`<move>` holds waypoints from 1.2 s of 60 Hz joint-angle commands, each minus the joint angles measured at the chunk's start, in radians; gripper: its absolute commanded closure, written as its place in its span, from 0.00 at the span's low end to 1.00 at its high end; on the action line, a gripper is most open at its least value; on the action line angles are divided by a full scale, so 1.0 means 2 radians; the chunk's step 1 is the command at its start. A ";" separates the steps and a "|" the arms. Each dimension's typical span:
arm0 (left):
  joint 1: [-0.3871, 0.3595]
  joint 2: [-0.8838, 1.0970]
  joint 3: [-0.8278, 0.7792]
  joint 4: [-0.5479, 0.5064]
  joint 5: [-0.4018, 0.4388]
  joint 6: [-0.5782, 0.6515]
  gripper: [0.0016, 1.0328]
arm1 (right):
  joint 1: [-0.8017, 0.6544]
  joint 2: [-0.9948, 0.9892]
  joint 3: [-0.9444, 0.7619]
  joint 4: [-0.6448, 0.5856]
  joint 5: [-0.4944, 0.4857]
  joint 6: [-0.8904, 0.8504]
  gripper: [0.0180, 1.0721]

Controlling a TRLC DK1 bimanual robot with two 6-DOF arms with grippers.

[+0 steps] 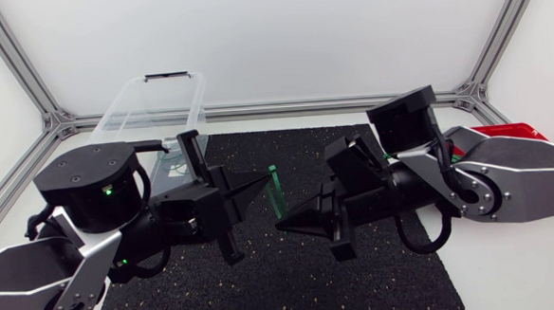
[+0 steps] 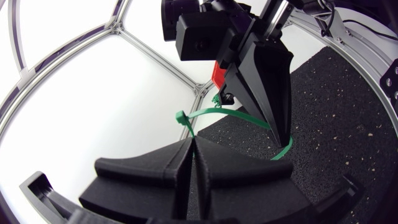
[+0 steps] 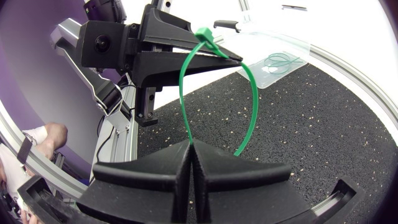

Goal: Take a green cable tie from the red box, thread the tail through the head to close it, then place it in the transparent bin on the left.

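The left pincer (image 1: 265, 180) and the right pincer (image 1: 282, 223) are each pinching the green cable tie (image 1: 276, 191), arching between them above the counter (image 1: 511, 276), head nearest the left one. Threading appears underway; next, pulling the tail snug, then reaching the clear bin (image 1: 132, 101) beyond the left pincer.

Green cable tie (image 1: 275, 188) strung between left claw (image 1: 265, 178) and right claw (image 1: 283, 224); room over mat (image 1: 293, 287) alongside.
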 commanded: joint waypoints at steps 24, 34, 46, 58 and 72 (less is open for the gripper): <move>0.001 0.006 -0.009 0.011 0.000 0.016 0.97 | -0.004 -0.011 -0.006 -0.001 -0.011 -0.002 0.95; 0.001 0.006 -0.006 0.013 0.000 0.017 0.97 | -0.003 -0.012 -0.007 -0.001 -0.011 -0.002 0.95; 0.001 0.012 -0.003 0.017 0.000 0.017 0.97 | -0.001 -0.011 -0.007 0.000 -0.010 -0.004 0.95; 0.005 0.006 -0.005 0.018 0.001 0.011 0.97 | -0.001 -0.006 -0.006 0.000 -0.011 -0.006 0.95; 0.015 -0.004 -0.004 -0.001 0.040 0.002 0.97 | -0.002 -0.001 -0.004 0.000 -0.019 -0.007 0.95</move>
